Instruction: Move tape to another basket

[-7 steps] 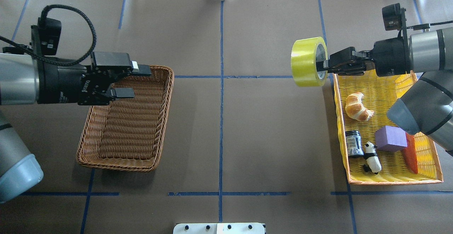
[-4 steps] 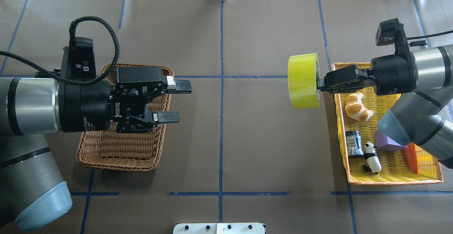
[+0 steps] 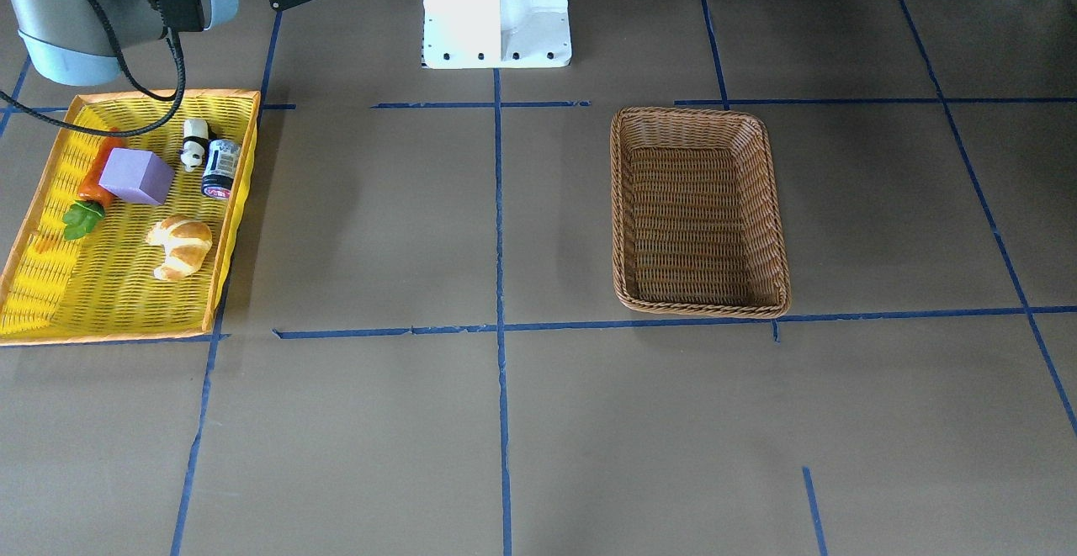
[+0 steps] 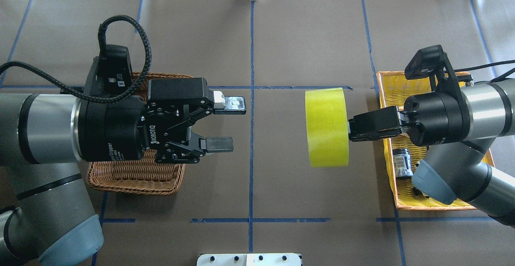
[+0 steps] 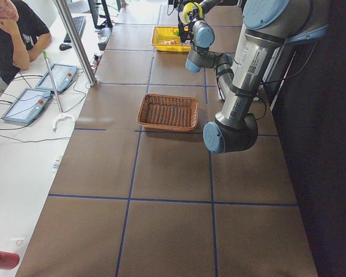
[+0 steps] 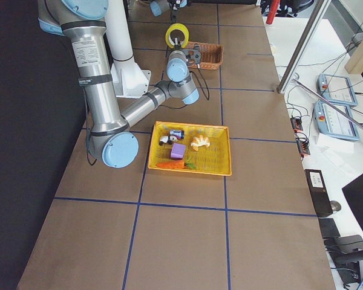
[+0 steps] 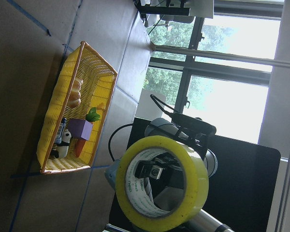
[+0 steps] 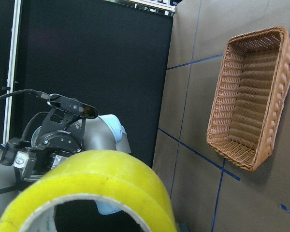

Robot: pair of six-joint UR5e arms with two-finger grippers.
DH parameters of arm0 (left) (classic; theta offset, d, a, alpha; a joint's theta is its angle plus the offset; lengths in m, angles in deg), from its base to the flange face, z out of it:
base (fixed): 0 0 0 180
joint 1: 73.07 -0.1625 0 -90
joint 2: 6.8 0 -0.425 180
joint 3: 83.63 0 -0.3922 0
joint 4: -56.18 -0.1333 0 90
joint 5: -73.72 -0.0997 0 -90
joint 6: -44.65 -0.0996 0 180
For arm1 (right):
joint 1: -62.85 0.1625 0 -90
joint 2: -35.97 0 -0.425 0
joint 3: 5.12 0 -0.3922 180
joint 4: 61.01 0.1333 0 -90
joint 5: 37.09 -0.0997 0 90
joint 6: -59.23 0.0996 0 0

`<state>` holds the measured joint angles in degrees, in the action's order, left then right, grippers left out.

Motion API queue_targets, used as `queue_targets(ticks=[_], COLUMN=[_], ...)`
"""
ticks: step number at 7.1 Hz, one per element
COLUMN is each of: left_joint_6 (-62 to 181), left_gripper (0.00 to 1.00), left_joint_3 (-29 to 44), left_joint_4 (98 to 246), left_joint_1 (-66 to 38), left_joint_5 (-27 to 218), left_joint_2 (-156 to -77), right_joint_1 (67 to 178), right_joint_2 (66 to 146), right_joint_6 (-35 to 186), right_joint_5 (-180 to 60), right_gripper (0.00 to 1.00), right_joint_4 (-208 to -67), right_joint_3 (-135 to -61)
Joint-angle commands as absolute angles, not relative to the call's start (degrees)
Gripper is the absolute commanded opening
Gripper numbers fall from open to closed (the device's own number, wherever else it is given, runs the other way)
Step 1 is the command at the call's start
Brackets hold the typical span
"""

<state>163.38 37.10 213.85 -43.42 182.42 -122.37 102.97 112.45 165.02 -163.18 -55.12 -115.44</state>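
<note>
The yellow-green tape (image 4: 326, 127) hangs in the air over the table's middle, right of the centre line, its axis level. My right gripper (image 4: 350, 131) is shut on the roll's wall from the right. The tape's open hole faces the left wrist view (image 7: 162, 183). My left gripper (image 4: 229, 122) is open and empty, level, pointing at the tape with a gap between them. The brown wicker basket (image 4: 132, 177) lies empty under my left wrist, and shows whole in the front view (image 3: 623, 203).
The yellow mesh tray (image 3: 126, 97) under my right arm holds a croissant (image 3: 179, 245), a purple block (image 3: 136, 176), a panda figure (image 3: 194, 142), a can (image 4: 402, 162) and a carrot. The robot's white base (image 3: 496, 9) stands at the table's near edge.
My right arm has carried the tape left, away from the yellow tray toward the centre line. My left gripper has moved right, past the wicker basket toward the tape, still open.
</note>
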Motion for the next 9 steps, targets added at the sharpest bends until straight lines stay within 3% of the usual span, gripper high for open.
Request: queue_targets(ticks=[1,9], left_joint_6=[163.91,163.92], left_gripper=[1.0,1.0], left_joint_3=[36.96,37.04], left_joint_4=[218.83,220.97], left_joint_1=[-45.46,-50.83], left_joint_5=[179.83,172.86], left_joint_2=[-122.82,-124.66], right_joint_1=[99.25,91.07], right_joint_2=[112.52,111.91], right_joint_6=[165.14,163.12], right_joint_5=[-158.84,-151.71], right_gripper=[0.0,0.0], right_joint_4=[-54.43,-52.14], right_joint_3=[-117.35,-117.44])
